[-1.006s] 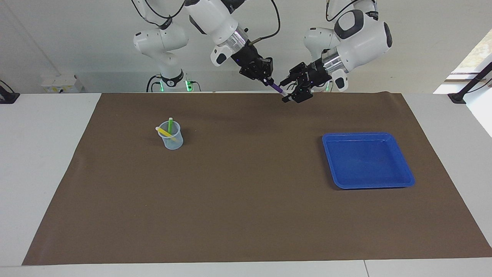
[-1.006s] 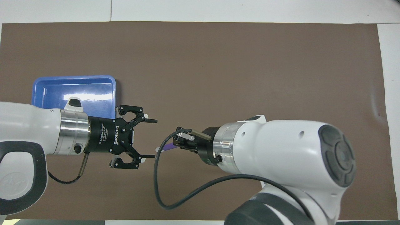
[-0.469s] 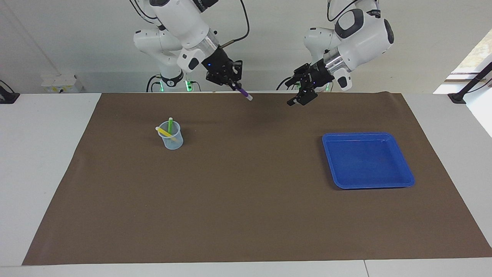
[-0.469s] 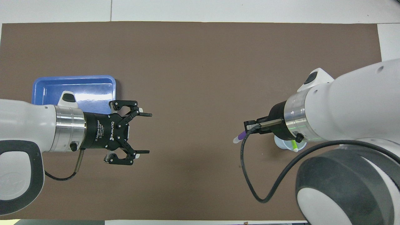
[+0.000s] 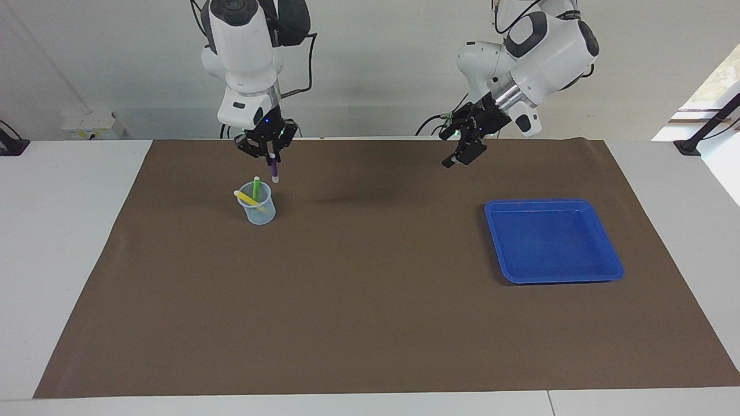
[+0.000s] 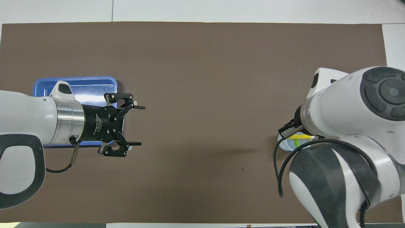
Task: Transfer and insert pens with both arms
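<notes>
Pens number three. The green pen (image 5: pixel 256 188) and the yellow pen (image 5: pixel 248 198) stand tilted in one small clear cup (image 5: pixel 258 211), which sits toward the right arm's end of the tabletop (image 5: pixel 58 242). The purple pen (image 5: pixel 273 168) hangs almost upright in the air, whitish cap down, just above the rim of the cup, and it is not in the cup.

The right pincer (image 5: pixel 269 151) is over the cup and is clenched on the upper end of the purple pen. In the overhead view the right arm covers this pincer and part of the cup (image 6: pixel 286 145). The left pincer (image 5: pixel 461 152) hangs in the air over the brown mat (image 5: pixel 370 323), close to the one blue tray (image 5: pixel 601 276); its fingers (image 6: pixel 138 107) are spread wide and carry nothing. The left arm is moving.

The tray lies toward the left arm's end, and it is farther from the robots than the cup is. One brown mat covers most of the white tabletop. A pale wall (image 5: pixel 376 69) rises at the robots' end, with a bright window (image 5: pixel 714 86) at one side of it.
</notes>
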`<move>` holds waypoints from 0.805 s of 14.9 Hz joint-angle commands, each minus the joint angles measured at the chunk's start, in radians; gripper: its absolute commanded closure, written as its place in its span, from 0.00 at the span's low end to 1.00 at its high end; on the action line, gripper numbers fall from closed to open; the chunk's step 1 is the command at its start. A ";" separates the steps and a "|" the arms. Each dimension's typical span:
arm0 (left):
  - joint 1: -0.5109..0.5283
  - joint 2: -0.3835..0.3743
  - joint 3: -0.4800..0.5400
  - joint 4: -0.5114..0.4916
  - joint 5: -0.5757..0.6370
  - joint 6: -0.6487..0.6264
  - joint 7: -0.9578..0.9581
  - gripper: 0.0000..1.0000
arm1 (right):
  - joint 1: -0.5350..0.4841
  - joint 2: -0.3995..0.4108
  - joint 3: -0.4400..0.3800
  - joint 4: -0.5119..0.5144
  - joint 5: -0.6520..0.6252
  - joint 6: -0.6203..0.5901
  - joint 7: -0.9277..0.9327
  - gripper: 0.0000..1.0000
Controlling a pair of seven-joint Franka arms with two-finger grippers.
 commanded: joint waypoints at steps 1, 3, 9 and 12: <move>0.046 0.057 -0.003 0.090 0.085 -0.046 0.130 0.00 | -0.038 -0.036 0.011 -0.085 -0.068 0.040 -0.115 0.96; 0.080 0.085 0.002 0.148 0.136 -0.131 0.346 0.00 | -0.067 -0.038 0.013 -0.120 -0.073 0.054 -0.132 0.96; 0.169 0.186 0.043 0.395 0.369 -0.397 0.823 0.00 | -0.110 -0.047 0.013 -0.211 -0.071 0.109 -0.200 0.92; 0.197 0.203 0.041 0.452 0.482 -0.471 1.035 0.00 | -0.129 -0.047 0.013 -0.223 -0.068 0.121 -0.220 0.88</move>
